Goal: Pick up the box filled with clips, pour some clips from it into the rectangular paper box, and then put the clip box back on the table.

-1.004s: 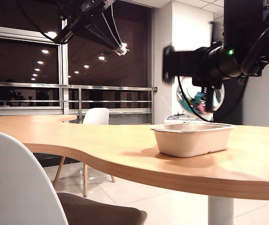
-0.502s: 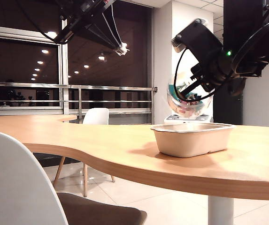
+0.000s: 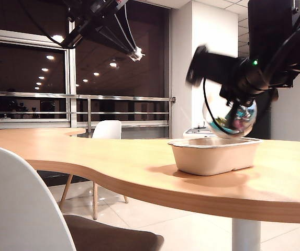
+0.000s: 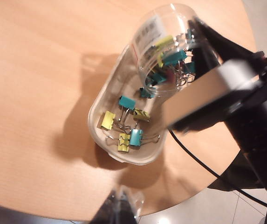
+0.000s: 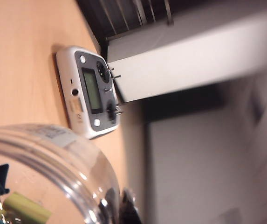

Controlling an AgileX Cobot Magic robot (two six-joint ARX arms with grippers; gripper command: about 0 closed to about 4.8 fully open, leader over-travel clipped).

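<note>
Dark windows with reflected ceiling lights back the light-wood table [image 3: 113, 157], where the rectangular paper box [image 3: 215, 155] sits with the right gripper [image 3: 232, 107] above it, clamped on the box filled with clips [image 3: 229, 117]. Half a second ago that jar hung higher and over the tub's near-left end, its arm raised steeply; now it has swung right and dropped, almost touching the rim, the arm blurred with motion. From the left wrist camera the jar [image 4: 168, 46] lies tilted, mouth over the tub [image 4: 98, 126], and about five loose clips [image 4: 126, 123] rest inside: two teal, three yellow, as far as I can count; more stay in the jar. One white-grey device [image 5: 89, 91] lies on the table beyond. High at upper left, the left gripper [image 4: 121, 205] is closed on nothing
</note>
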